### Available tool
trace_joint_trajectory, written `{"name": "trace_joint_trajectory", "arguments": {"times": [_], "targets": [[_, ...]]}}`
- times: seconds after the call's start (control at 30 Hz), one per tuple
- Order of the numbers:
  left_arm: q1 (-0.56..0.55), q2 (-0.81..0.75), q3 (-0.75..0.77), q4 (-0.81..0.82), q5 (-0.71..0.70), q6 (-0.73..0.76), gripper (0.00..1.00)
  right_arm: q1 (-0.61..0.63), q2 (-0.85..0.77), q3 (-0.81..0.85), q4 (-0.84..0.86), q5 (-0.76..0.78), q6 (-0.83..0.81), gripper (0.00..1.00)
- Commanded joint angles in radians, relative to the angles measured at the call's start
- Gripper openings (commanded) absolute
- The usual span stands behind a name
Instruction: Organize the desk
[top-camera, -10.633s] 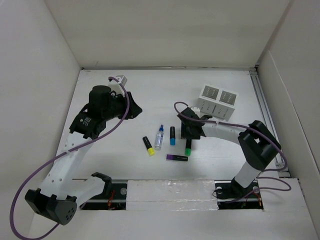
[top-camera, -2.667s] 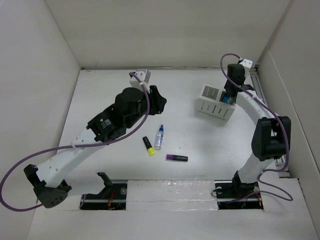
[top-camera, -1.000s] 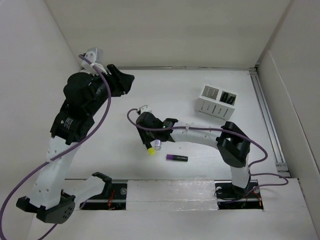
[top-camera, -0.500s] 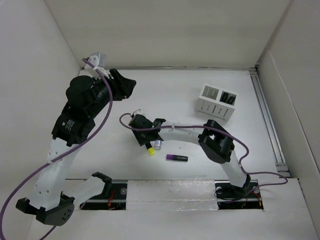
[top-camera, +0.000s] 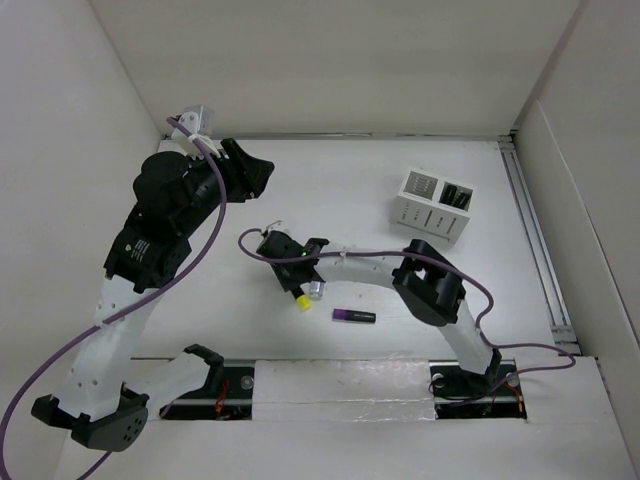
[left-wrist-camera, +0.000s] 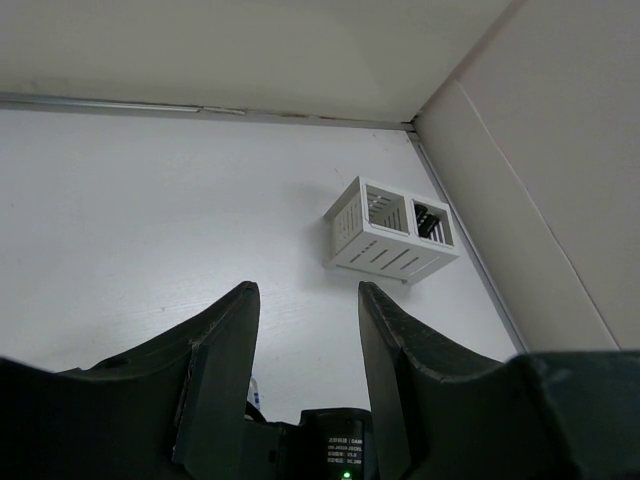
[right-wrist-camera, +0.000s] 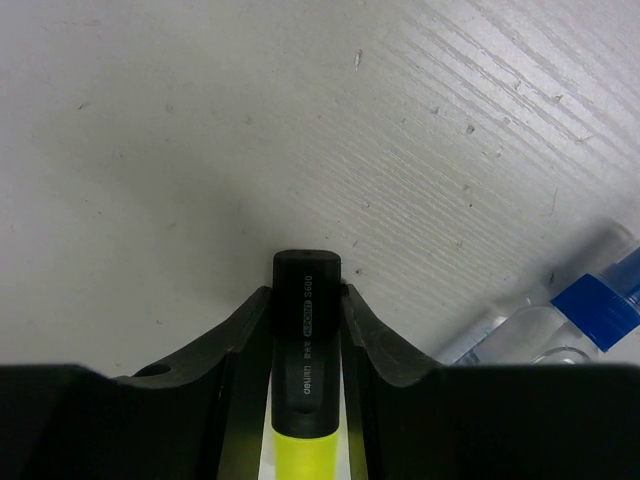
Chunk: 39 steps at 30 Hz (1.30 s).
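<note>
At the middle of the desk (top-camera: 350, 190), the yellow highlighter (right-wrist-camera: 307, 345) is clamped by the right gripper (right-wrist-camera: 305, 295), apparently resting on the surface. A spray bottle (right-wrist-camera: 560, 320) lies at its 2 o'clock. The left gripper (left-wrist-camera: 305, 295) is held spread and empty toward 10 o'clock.

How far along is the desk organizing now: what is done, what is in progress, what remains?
Done: the small white compartmented organizer box holds dark items in one compartment. In hand: the right claw grips the black highlighter with the yellow cap. Left: the clear bottle with a blue band and the black highlighter with the purple cap lie on the white desk. The left claw hangs open and empty.
</note>
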<state>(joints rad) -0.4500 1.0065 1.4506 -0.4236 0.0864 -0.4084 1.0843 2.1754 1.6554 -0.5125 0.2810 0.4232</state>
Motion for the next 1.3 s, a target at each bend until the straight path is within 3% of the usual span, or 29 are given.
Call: {"name": "trace_joint_trajectory", "arguments": {"times": [0.0,0.2,0.53,0.73,0.87,0.93,1.13,1.27], "targets": [[-0.003,-0.014,-0.006,0.031,0.016,0.008,0.40,0.012,0.004,0.023,-0.015,0.009,0.008,0.27],[-0.003,-0.013,-0.002,0.025,0.010,0.011,0.40,0.012,-0.095,0.066,-0.003,0.001,0.019,0.13],[-0.003,-0.009,-0.002,0.032,0.018,0.006,0.40,-0.093,-0.374,0.035,0.097,-0.062,0.066,0.10],[-0.003,-0.009,-0.024,0.036,0.053,0.008,0.41,-0.305,-0.532,-0.069,0.100,0.003,0.060,0.11],[-0.003,0.000,-0.025,0.039,0.068,0.008,0.41,-0.503,-0.646,-0.132,0.121,0.046,0.048,0.11],[-0.003,0.010,-0.029,0.046,0.079,0.006,0.41,-0.663,-0.725,-0.190,0.155,0.085,0.043,0.11],[-0.013,0.044,-0.029,0.049,0.095,0.016,0.40,-0.843,-0.812,-0.264,0.247,0.205,0.029,0.12],[-0.013,0.073,-0.021,0.048,0.101,0.023,0.40,-0.952,-0.786,-0.292,0.282,0.253,0.022,0.12]]}}
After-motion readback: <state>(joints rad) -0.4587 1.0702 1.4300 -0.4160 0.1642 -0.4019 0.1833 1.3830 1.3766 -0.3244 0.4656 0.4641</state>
